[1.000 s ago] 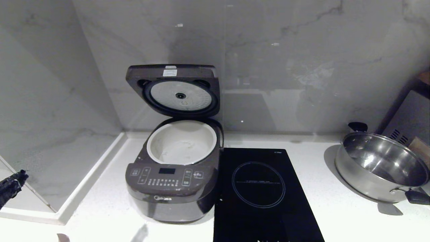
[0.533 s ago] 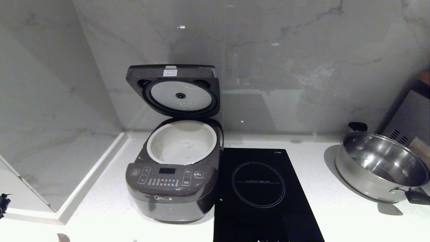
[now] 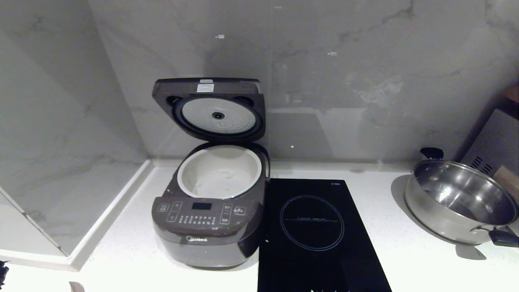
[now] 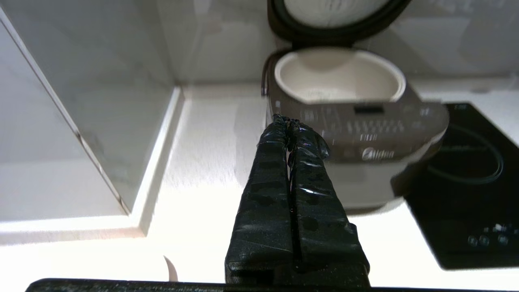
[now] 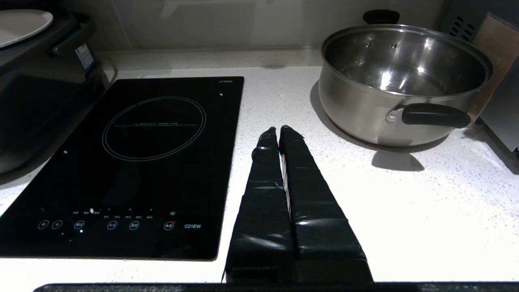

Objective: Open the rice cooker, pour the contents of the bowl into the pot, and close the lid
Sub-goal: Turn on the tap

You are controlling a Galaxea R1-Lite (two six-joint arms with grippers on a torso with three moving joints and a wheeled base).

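Presently we list the rice cooker (image 3: pixel 209 211) at the countertop's back corner, its lid (image 3: pixel 211 107) raised on the hinge and the white pot (image 3: pixel 219 171) exposed; opening is done. Whether the pot holds anything we cannot tell. We find no bowl in any view, only a pale curved edge (image 4: pixel 172 269) in front of the cooker that we cannot identify. Next, by our judgement: locate and grip the bowl, or, if poured, lower the lid.

Left gripper (image 4: pixel 292 121): fingers pressed together, empty, in front of the cooker.
Right gripper (image 5: pixel 278 129): closed, empty, over the counter to the cooker's right.
Induction hob (image 3: pixel 316 231): touching the cooker's right side.
Steel pan (image 3: pixel 460 200): well to its right.

Writing: "Midea" on the cooker's front; "C21EW" on the hob.
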